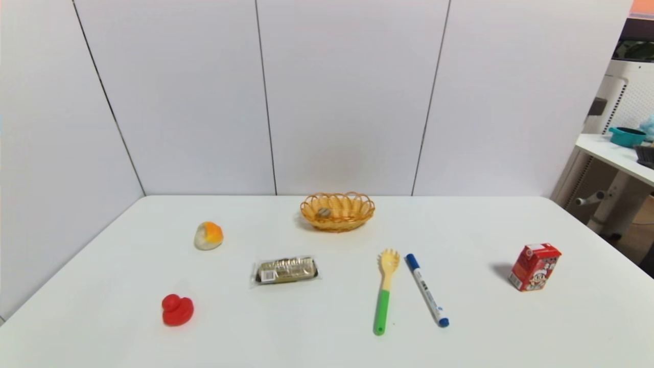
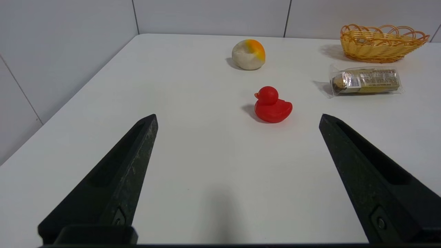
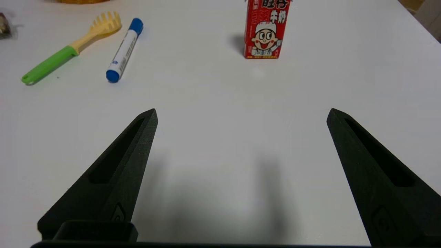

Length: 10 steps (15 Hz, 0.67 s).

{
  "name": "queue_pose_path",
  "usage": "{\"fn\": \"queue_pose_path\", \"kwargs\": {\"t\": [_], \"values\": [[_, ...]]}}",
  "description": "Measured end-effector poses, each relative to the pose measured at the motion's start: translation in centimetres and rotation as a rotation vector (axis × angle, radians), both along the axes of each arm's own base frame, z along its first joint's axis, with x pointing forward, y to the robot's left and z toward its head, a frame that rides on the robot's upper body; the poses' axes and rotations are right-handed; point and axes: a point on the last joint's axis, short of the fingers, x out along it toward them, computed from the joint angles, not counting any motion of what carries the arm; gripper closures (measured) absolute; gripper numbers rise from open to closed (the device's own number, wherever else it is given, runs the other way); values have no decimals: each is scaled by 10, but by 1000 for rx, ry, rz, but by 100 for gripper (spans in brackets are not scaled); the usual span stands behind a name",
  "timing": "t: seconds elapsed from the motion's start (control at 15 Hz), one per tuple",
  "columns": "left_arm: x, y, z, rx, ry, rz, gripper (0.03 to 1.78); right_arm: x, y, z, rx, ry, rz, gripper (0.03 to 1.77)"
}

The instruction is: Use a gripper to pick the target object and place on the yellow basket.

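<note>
**tinkerbot:** White table (image 1: 327, 347) with grey panel walls behind, and the yellow basket (image 1: 337, 210) sits at the far edge in the middle. Looks to me like the target object (image 1: 324, 211), a small tan-brown cylinder, is already lying inside the basket, toward its left end. Neither arm shows from the head camera.

**wristcam_guy:** Yeah. Left gripper (image 2: 237, 120) hovers low over the table with its fingers spread wide, a red rubber duck (image 2: 273, 105) ahead of it, nearer than the basket. Right gripper (image 3: 241, 115) is the same, fingers spread, holding nothing, with the red milk carton (image 3: 266, 29) in front.

**tinkerbot:** Risk from here? Any reach toward the basket could clip the wrapped snack bar (image 1: 286, 270) just in front of it, or nudge the light wicker and tip the piece out.
</note>
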Motion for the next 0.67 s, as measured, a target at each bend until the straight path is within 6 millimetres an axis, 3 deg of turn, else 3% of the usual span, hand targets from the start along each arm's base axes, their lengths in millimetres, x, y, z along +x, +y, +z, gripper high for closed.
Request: {"fn": "queue_pose_path", "kwargs": {"t": [0.4,0.67], "values": [[0,0,0,0,0,0,12,-1,1,0,-29,-7,-36,11],[0,0,0,0,0,0,12,-11,1,-1,-24,-132,-37,11]]}}
